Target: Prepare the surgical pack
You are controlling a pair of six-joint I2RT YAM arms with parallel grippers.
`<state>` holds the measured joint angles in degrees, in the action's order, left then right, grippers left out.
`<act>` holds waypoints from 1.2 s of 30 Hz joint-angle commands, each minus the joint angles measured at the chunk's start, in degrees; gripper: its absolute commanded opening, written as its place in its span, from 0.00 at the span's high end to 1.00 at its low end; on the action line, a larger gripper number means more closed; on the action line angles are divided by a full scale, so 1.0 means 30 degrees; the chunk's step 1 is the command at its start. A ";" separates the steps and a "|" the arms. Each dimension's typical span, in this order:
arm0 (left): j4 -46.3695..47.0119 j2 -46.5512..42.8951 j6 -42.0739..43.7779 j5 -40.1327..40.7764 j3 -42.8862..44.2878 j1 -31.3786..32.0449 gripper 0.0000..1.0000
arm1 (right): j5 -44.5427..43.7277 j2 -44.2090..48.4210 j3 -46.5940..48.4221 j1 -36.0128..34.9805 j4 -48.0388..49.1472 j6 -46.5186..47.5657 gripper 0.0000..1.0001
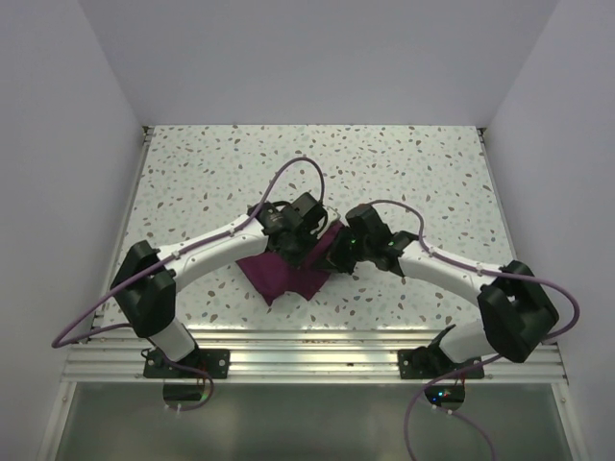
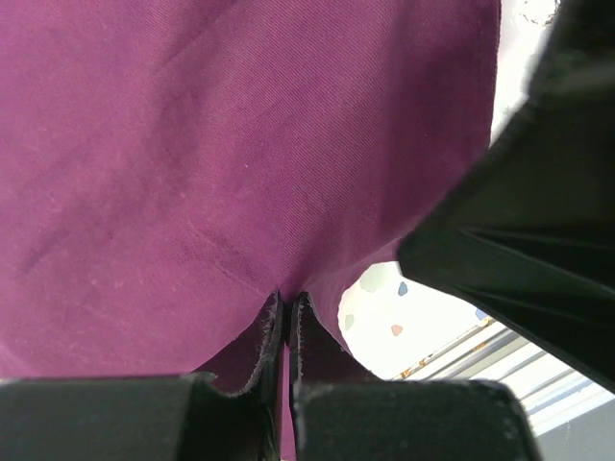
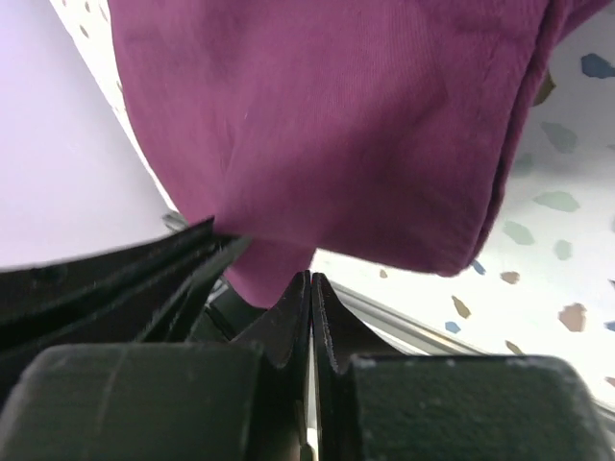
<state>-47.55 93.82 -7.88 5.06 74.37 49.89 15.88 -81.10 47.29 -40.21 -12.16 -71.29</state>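
Left gripper (image 2: pixel 286 309) clenched on cloth (image 1: pixel 285 274); right gripper (image 3: pixel 309 288) shut just off its edge. Cloth bunched mid-desk (image 1: pixel 404 173), toward near edge; arms (image 1: pixel 221 240) crowd over it, hiding its top.

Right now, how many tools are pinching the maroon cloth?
1. The left tool is shut on the cloth at its far edge, near the middle. The right tool is shut just off its edge, empty. Neither is hidden.
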 commanded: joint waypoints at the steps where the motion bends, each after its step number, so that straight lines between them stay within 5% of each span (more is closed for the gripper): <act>1: 0.0001 -0.0980 0.0107 -0.0397 0.1020 -0.0106 1.00 | -0.1395 -0.0388 -0.0497 -0.0308 0.1738 -0.1490 1.00; 21: -0.0263 -0.1098 0.0517 -0.1451 0.1255 -0.0106 1.00 | -0.5204 -0.4254 0.0555 -0.2535 0.6951 -0.1962 1.00; 36: -0.0556 -0.0395 -0.0859 -0.1190 0.1285 -0.0106 1.00 | -0.9073 -0.3554 -0.0205 -0.2302 0.7923 -0.1757 0.92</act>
<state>-50.04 92.97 -8.58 5.30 75.53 48.34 -3.60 -93.60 46.83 -48.62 7.84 -77.52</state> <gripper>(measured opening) 0.028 0.078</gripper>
